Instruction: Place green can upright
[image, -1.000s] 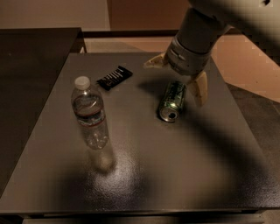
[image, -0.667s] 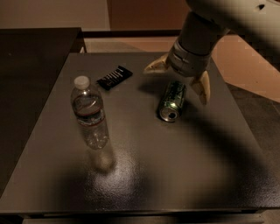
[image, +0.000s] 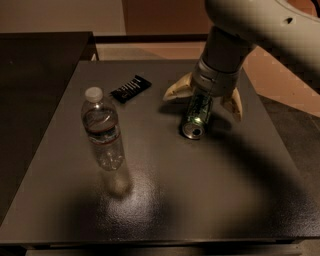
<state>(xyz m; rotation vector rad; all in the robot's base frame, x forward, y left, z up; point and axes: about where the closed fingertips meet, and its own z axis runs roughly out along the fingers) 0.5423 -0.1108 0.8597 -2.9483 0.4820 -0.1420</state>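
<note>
The green can (image: 195, 119) lies on its side on the dark table (image: 210, 200), directly beneath the gripper (image: 202, 105). Its silver top and pull-tab are turned toward the camera, out from under the wrist. The gripper is spread wide, its two pale fingers (image: 176, 91) splayed to either side of the can, and nothing is gripped. Whether either finger touches the can cannot be told, though a gap appears on each side. The step in hand is judged to be the closing on the can before it is stood up.

To do this well, the fingers should be brought down until the can's round body is centred between them. The grasp should be taken across the middle of the body rather than near a rim, so that the can is not squeezed out and sent rolling. Pressure should be kept light, since thin aluminium is likely to dent. Once held, the can should be lifted, turned until its base faces the table, and set down flat before it is released.

A black wrapper (image: 131, 88) lies beyond one finger, near it but apart. A clear water bottle (image: 102, 131) stands well apart from the gripper on that same side. Neither is judged to be in the way, provided the turn is made in place under the gripper.
</note>
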